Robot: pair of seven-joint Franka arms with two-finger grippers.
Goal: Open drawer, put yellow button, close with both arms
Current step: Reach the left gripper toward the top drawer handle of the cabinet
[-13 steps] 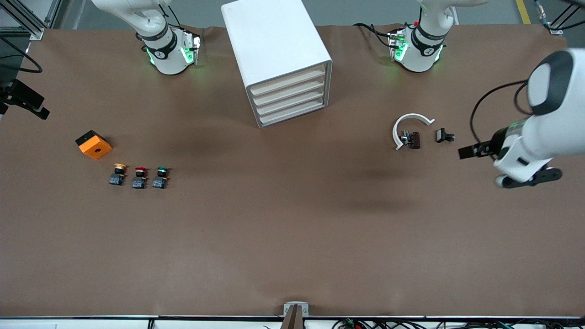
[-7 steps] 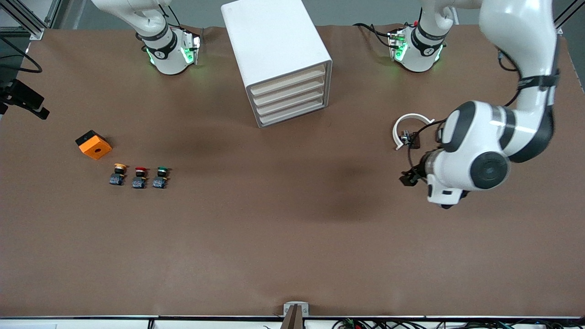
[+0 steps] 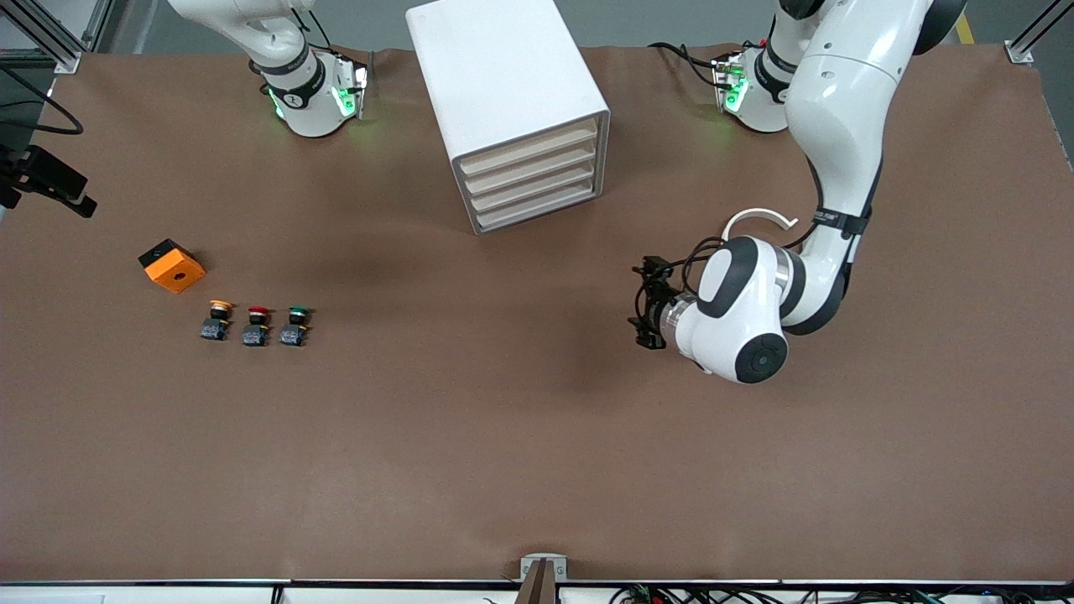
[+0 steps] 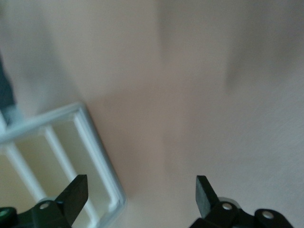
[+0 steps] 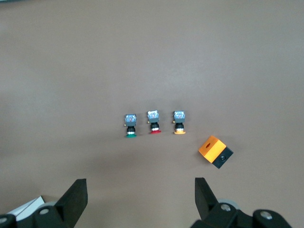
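Brown matting covers the whole table, and on it, between the two arm bases, stands the boxy white cabinet with its four cream drawer fronts turned toward the front camera and a little toward the left arm's end. Its uppermost drawer sits flush with the three below it, fully closed. White and bulky, the left arm reaches from its base down over the table, elbow bent, and its wrist carries the left gripper over bare matting, nearer to the front camera than the cabinet front and toward the left arm's end; the left wrist view shows its fingers spread wide with nothing between them and a corner of the cabinet's white frame in view. Of the right arm, the base and, at the left edge, the black gripper show in the front view; the right gripper hangs high over the table, its fingers wide apart and empty, looking down on the buttons. Toward the right arm's end lies an orange and black block. Just nearer the front camera, three small push buttons stand in a row: the yellow button closest to the block, a red-capped one beside it, then a green-capped one. A white curved piece lies partly hidden by the left arm.
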